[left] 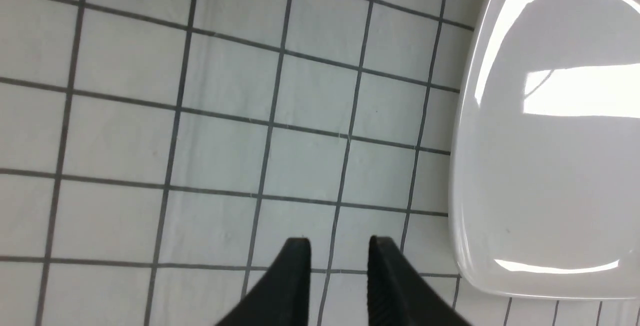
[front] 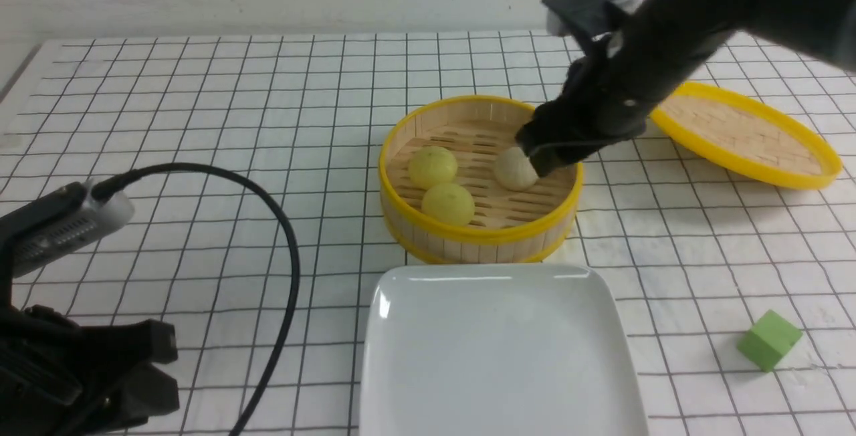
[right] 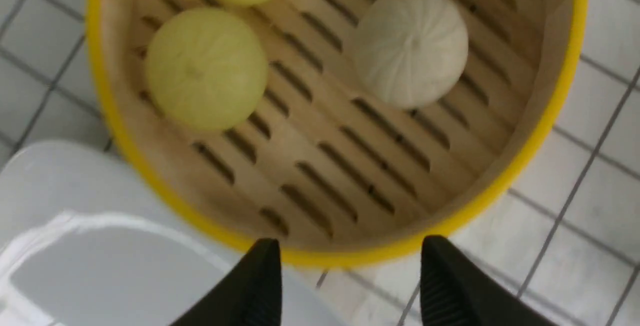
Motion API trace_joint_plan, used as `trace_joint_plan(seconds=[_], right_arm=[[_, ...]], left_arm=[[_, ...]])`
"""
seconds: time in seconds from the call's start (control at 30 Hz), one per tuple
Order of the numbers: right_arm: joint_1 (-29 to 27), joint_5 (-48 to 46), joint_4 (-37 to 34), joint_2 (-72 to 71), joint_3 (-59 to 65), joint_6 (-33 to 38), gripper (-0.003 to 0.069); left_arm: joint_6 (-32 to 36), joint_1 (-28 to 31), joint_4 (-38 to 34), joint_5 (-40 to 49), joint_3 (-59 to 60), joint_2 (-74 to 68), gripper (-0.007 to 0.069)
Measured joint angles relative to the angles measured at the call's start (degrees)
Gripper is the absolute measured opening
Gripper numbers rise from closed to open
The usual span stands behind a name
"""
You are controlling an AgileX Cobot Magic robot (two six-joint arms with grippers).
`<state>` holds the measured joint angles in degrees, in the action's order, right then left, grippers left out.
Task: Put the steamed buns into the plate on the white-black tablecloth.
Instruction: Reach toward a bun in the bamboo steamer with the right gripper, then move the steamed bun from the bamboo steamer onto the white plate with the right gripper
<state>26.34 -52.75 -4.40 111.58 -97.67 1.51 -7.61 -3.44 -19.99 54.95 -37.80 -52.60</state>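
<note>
No readable text, label, brand, number or sign shows in any of the three views.
</note>
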Motion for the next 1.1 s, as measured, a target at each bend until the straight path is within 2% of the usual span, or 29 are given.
trace_joint_plan(seconds=[0.17, 0.3, 0.4, 0.47, 0.5, 0.73, 0.83, 0.93, 1.03, 1.1], right_arm=[[0.43, 0.18, 5.42, 12.95, -11.46, -3.77, 0.0383], [0.37, 0.18, 5.95, 18.12, -15.97, -4.04, 0.0358], [0.43, -0.28, 5.95, 18.45, -16.91, -4.14, 0.0218], [0.43, -1.87, 5.95, 17.24, -16.92, -4.14, 0.0067], [0.43, -3.17, 5.95, 16.16, -16.92, -4.02, 0.0031], [3.56, -13.81, 5.16, 2.36, -14.51, -4.54, 0.0022], [7.87, -15.20, 4.39, -8.27, -4.47, -8.33, 0.0022], [11.98, -12.20, 3.83, -13.46, 8.91, -12.27, 0.0022], [15.38, -3.35, 4.39, -13.76, 21.20, -15.71, 0.0031], [16.12, 2.11, 5.15, -12.41, 26.69, -16.86, 0.0063]], left_arm=[[0.00, 0.00, 0.00, 0.00, 0.00, 0.00, 0.0247], [0.00, 0.00, 0.00, 0.37, 0.00, 0.00, 0.0250], [0.00, 0.00, 0.00, 0.55, 0.00, 0.00, 0.0250], [0.00, 0.00, 0.00, 0.55, 0.00, 0.00, 0.0250], [0.00, 0.00, 0.00, 0.55, 0.00, 0.00, 0.0250], [0.00, 0.00, 0.00, 0.55, 0.00, 0.00, 0.0250], [0.00, 0.00, 0.00, 0.55, 0.00, 0.00, 0.0250], [0.00, 0.00, 0.00, 0.55, 0.00, 0.00, 0.0250], [0.00, 0.00, 0.00, 0.55, 0.00, 0.00, 0.0250], [0.00, 0.00, 0.00, 0.31, 0.00, 0.00, 0.0250]])
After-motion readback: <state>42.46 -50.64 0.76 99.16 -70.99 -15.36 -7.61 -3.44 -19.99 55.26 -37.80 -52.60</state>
